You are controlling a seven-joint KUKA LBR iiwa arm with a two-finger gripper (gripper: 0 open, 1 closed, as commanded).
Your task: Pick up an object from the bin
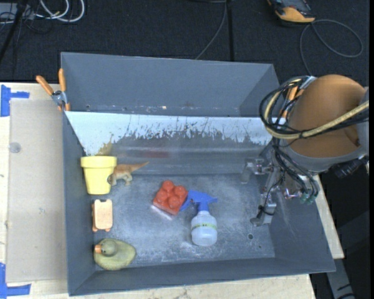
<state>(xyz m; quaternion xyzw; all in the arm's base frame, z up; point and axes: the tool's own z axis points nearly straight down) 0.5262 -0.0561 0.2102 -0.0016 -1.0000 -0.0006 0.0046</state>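
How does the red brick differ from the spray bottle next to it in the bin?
The red brick is a squat studded block; the spray bottle is rounded, pale-bodied with a blue head. The brick sits studs up, while the bottle lies on its side, head toward the brick. Both rest mid-floor, left of the gripper.

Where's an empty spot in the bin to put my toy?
Bare floor lies behind the red block toward the back wall, and between the duck and spray bottle. The left side near the yellow cup is crowded.

The bin (pixel 174 92) is matt scuffed metal, the red block (pixel 170 198) smooth plastic.
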